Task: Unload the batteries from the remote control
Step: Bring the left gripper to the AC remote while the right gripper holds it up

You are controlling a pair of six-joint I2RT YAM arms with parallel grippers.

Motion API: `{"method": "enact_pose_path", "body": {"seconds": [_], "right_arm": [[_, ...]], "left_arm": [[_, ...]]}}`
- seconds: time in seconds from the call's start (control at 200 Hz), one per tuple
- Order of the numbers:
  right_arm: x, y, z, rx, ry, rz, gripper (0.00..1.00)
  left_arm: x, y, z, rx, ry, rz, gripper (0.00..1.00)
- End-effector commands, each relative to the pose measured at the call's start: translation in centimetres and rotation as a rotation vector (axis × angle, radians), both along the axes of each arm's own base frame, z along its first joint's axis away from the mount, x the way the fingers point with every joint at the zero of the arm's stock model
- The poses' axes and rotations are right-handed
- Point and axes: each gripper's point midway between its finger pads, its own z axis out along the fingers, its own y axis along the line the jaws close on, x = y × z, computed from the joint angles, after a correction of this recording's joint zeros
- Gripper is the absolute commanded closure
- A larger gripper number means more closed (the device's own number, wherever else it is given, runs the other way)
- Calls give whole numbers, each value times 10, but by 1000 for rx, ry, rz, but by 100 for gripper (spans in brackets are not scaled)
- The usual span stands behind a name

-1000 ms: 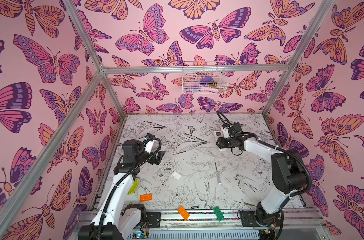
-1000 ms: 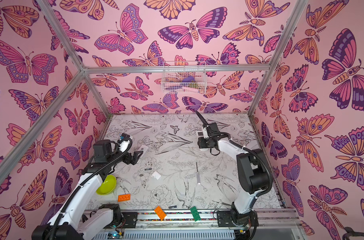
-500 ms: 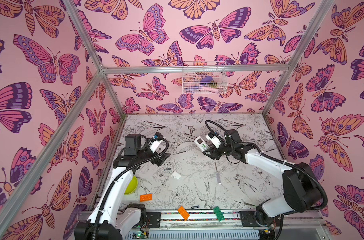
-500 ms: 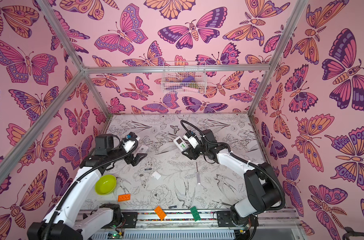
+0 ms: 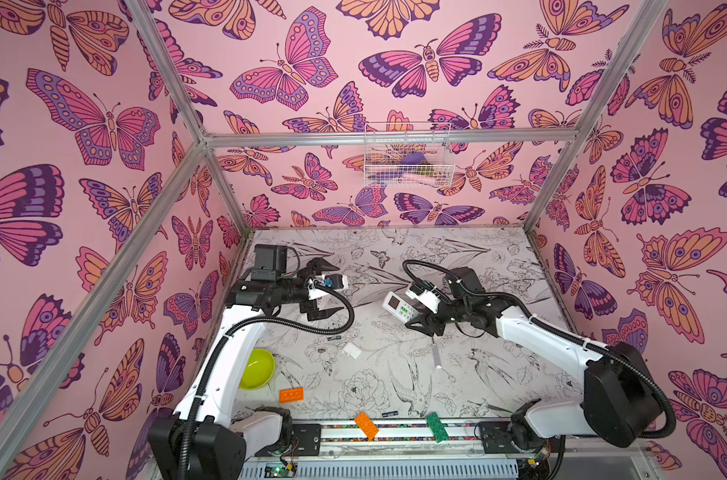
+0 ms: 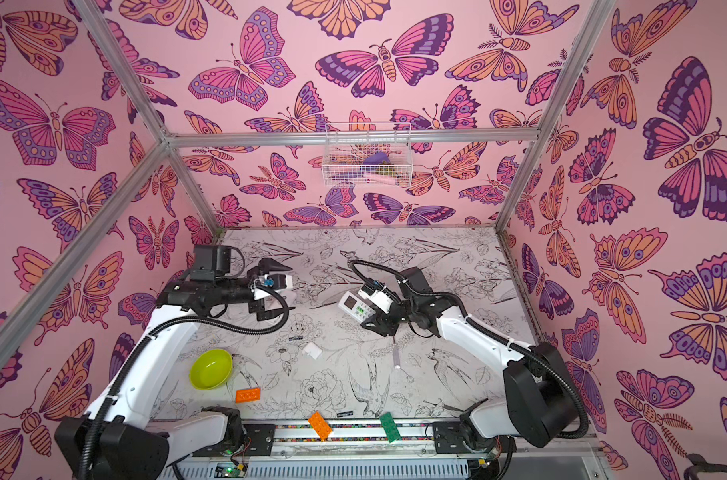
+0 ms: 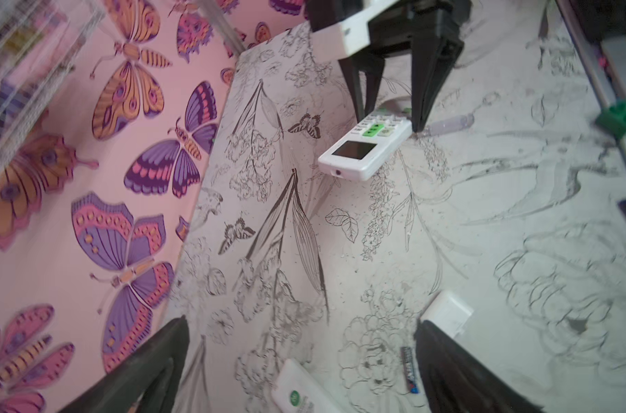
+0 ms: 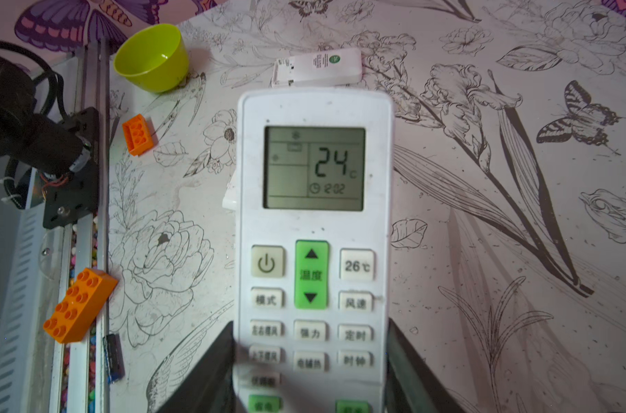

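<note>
My right gripper is shut on the lower end of a white remote control, held above the table with buttons up and its display lit. My left gripper hovers open and empty to its left. Under the left gripper a second white remote lies face down. One black battery lies beside it on the table. Another black battery lies near the front rail.
A small white cover and a thin clear-handled tool lie mid-table. A green bowl sits front left by the left arm. Orange bricks and a green brick lie along the front rail. A wire basket hangs on the back wall.
My right gripper has carried the remote control from the back right toward the middle and slightly forward. The left gripper has reached further right, still open.
</note>
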Motion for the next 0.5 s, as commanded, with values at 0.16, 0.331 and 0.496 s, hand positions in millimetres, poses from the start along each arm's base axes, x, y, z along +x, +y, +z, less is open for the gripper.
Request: {"method": "enact_pose_path", "body": {"seconds": [0.16, 0.331, 0.496], "right_arm": [[-9, -4, 14, -57, -81, 109, 81], [-15, -3, 20, -47, -93, 148, 81], [-18, 8, 32, 12, -95, 209, 81]], "left_arm": [[0, -21, -22, 114, -292, -405, 0], [-11, -27, -51, 154, -568, -638, 0], [-17, -37, -52, 80, -740, -700, 5]]}}
